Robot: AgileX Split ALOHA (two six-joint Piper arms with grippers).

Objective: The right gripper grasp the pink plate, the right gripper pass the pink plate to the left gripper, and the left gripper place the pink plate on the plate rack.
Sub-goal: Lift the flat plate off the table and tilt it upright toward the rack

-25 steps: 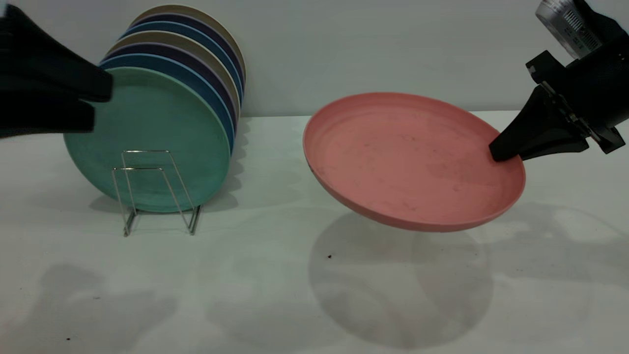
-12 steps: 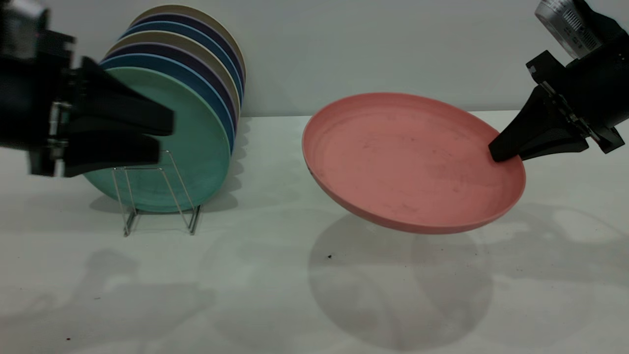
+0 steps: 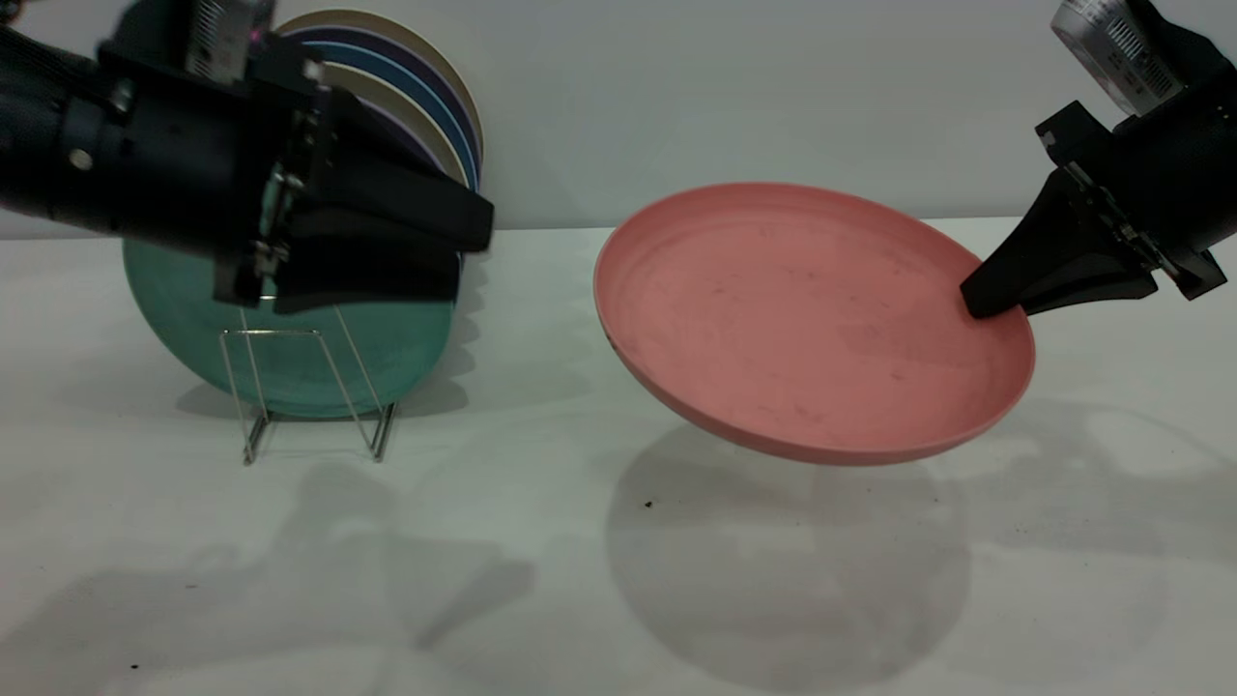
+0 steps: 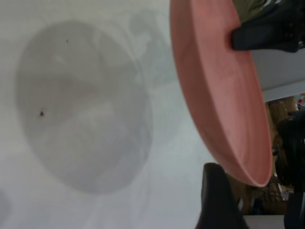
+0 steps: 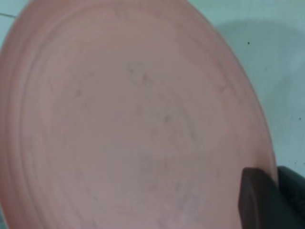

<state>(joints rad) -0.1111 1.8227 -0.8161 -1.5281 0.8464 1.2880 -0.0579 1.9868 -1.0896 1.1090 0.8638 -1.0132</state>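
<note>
White table against a plain pale wall. The pink plate, matte with faint scuffs, hangs tilted above its own shadow, pinched at the rim by the right gripper, whose fingers are clamped on it. The left gripper sits well apart from the plate's other side, fingers wide open with nothing between them. Behind it, partly hidden, the wire plate rack holds a teal plate and others. No readable writing.

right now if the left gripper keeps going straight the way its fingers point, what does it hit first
Probably the pink plate, at its near rim. The left gripper points across the table at it with only open air between. The right gripper holds the far rim. Depth alignment is uncertain.
</note>
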